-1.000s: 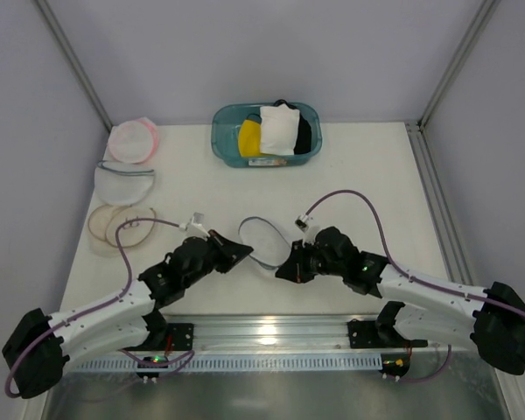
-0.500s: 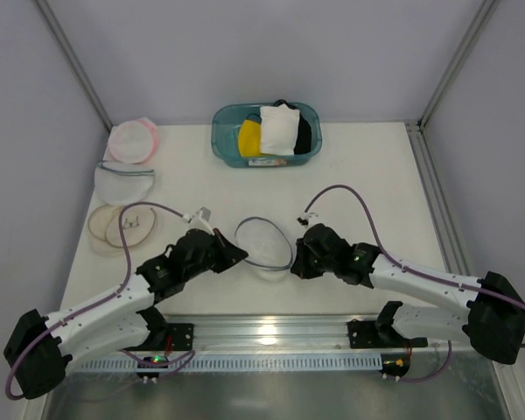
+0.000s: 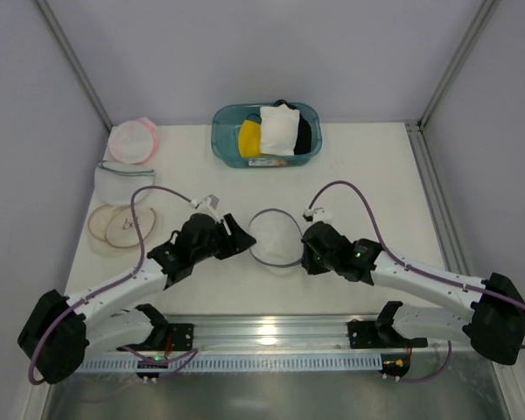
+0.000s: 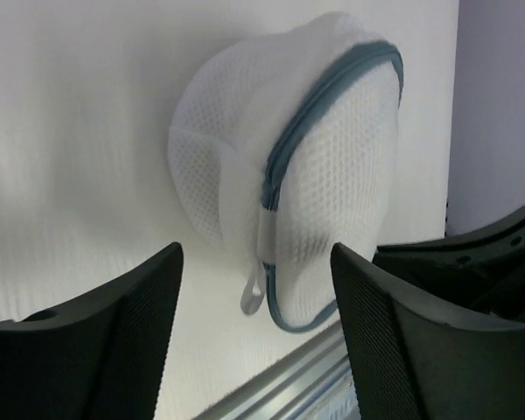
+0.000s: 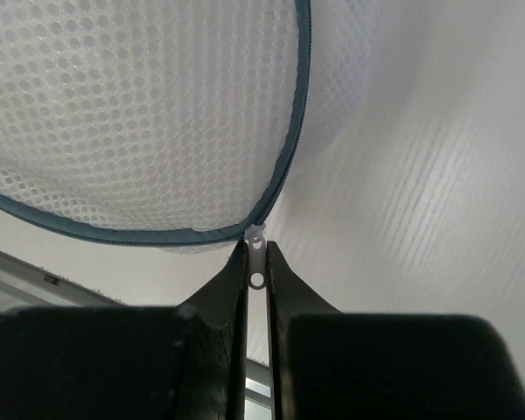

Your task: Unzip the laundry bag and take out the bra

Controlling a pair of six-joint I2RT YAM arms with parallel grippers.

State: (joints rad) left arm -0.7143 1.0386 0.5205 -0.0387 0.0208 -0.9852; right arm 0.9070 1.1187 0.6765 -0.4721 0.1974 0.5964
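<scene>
Laundry bag [image 3: 276, 236] sits mid-counter [image 3: 376, 175], right between both claws. Right claw [image 5: 257, 262] is pinched tight on the zipper pull [image 5: 257, 236] at the bag's rim. Left claw [image 4: 255, 262] gapes wide just beside the bag, holding nothing. Other mesh bags lie off to the left; bin [image 3: 220, 140] well back.

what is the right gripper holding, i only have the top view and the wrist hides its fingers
observer: right wrist view shows the right gripper closed on the white zipper pull at the rim of the laundry bag.
operator: is the left one gripping too
observer: no, left wrist view shows the left gripper open, the bag ahead of it, not clamped.
operator: zipper open yet
observer: not in that view, the grey-blue zipper rim looks closed along the stretch it shows.
</scene>
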